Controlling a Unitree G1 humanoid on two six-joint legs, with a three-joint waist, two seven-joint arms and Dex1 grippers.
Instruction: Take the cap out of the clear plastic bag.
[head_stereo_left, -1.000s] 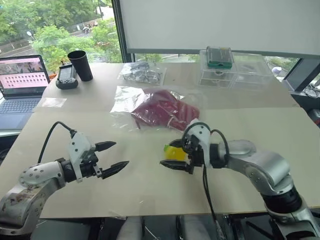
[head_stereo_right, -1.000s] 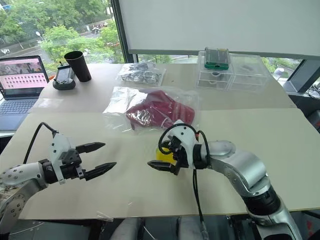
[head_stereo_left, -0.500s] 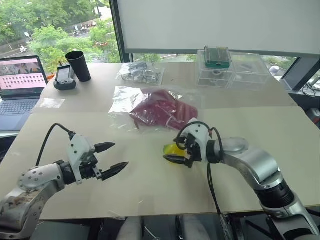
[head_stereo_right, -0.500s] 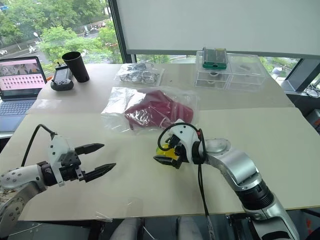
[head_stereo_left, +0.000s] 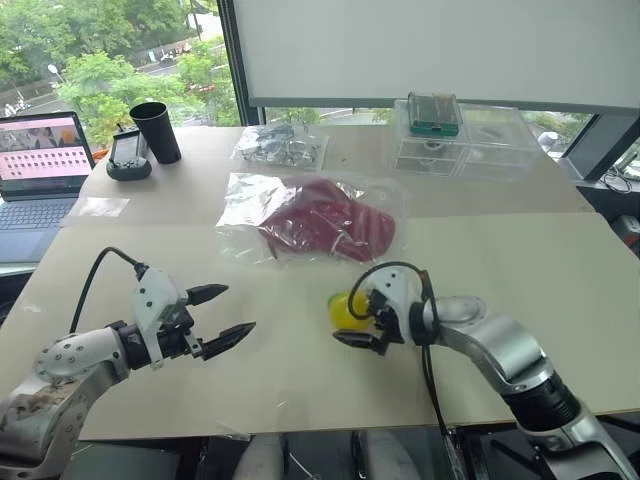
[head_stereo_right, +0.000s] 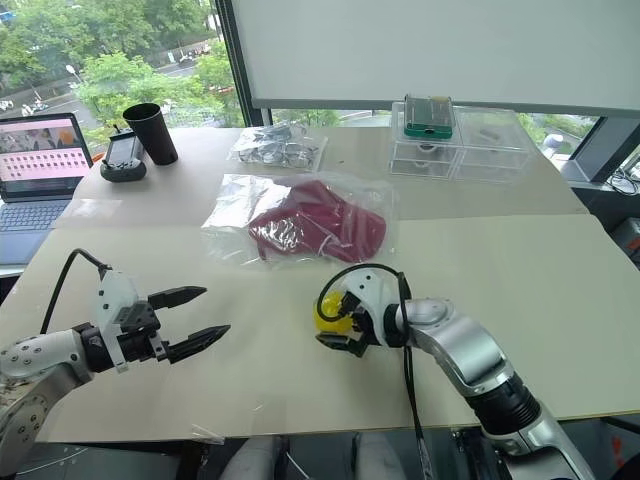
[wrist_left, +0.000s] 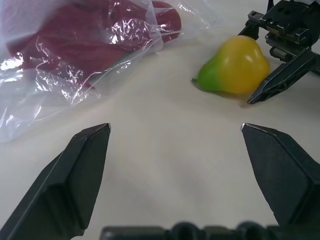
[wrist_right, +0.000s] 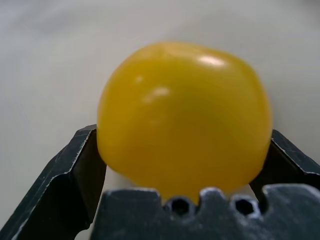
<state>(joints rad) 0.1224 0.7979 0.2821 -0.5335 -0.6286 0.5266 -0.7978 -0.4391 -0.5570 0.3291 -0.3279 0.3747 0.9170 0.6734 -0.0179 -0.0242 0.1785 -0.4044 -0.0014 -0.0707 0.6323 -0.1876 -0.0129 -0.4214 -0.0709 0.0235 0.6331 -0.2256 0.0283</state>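
Clear plastic bag (head_stereo_left: 300, 215): red cap (head_stereo_left: 325, 222) inside | table (head_stereo_left: 520, 270)

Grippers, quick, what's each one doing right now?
Left gripper: open, empty.
Right gripper: jaws around the yellow-green fruit, on the table.

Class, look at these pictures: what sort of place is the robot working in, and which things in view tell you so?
Probably an office or lab room by a window. A wide pale table carries an open laptop and clear storage boxes, with a pulled-down blind over glass that shows trees outside.
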